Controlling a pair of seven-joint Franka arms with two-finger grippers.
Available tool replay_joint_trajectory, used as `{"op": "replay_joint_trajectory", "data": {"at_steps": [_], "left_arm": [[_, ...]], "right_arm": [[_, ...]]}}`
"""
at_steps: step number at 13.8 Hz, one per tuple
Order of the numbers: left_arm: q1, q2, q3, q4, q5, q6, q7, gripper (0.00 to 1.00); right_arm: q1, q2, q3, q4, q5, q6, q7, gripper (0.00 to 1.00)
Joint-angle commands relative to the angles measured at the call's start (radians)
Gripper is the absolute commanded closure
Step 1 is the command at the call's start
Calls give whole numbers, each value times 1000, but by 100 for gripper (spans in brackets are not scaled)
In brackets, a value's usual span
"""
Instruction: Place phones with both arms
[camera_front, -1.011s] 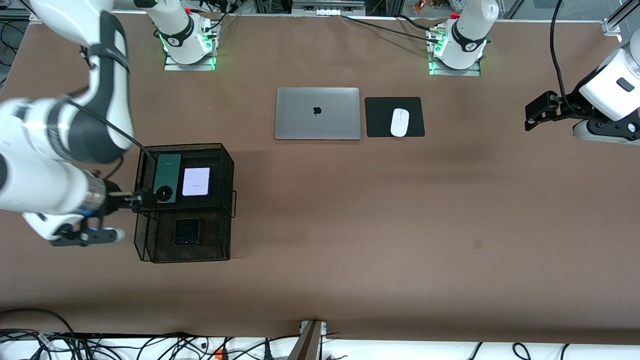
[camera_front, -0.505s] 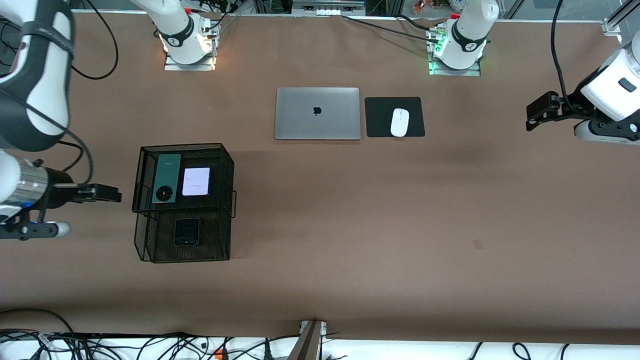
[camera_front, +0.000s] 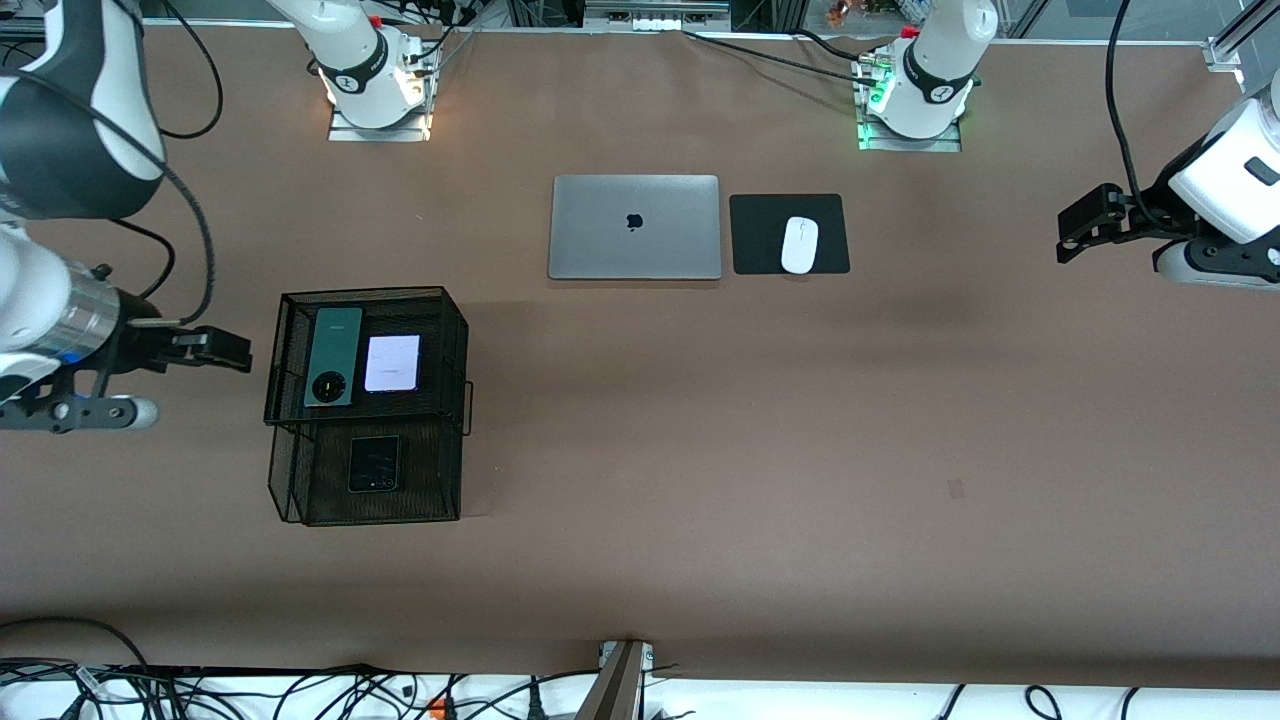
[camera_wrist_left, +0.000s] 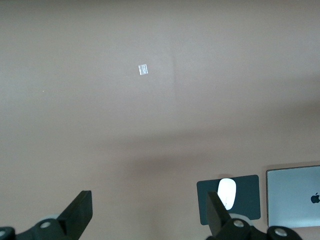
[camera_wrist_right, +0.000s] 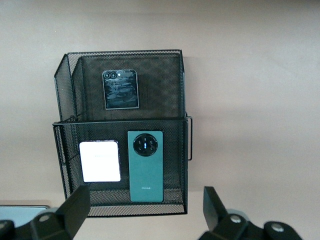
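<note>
All three phones in the black mesh rack (camera_front: 455, 340): green phone (camera_front: 333, 356) and lilac-white phone (camera_front: 392, 363) on top, black phone (camera_front: 373, 463) below. Right gripper (camera_front: 228, 350) beside rack, spread, empty. Left gripper (camera_front: 1070, 222) spread, waiting near table's end. Risk: clipping the rack, shifting phones.

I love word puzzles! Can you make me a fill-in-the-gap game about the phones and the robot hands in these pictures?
1. The dark green phone lies on the rack's upper shelf beside the ____ phone.
2. The black phone lies alone on the black wire rack's ____ shelf.
3. The right gripper is beside the rack, open and holding ____.
4. The white mouse sits on a black ____.

Missing words: white; lower; nothing; pad
</note>
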Motion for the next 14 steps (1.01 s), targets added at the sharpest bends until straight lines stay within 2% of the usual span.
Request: {"op": "replay_joint_trajectory", "data": {"at_steps": [1, 3, 4, 14], "left_arm": [[8, -12, 1, 2, -13, -3, 19, 0], [8, -12, 2, 2, -14, -3, 19, 0], [8, -12, 2, 2, -16, -3, 19, 0], [8, -12, 4, 2, -17, -3, 18, 0]], "right_arm": [[-17, -161, -17, -270, 7, 140, 8, 1], [-1, -248, -76, -419, 54, 245, -7, 1], [10, -258, -83, -430, 54, 253, -7, 1], [7, -261, -101, -389, 56, 207, -6, 0]]}}
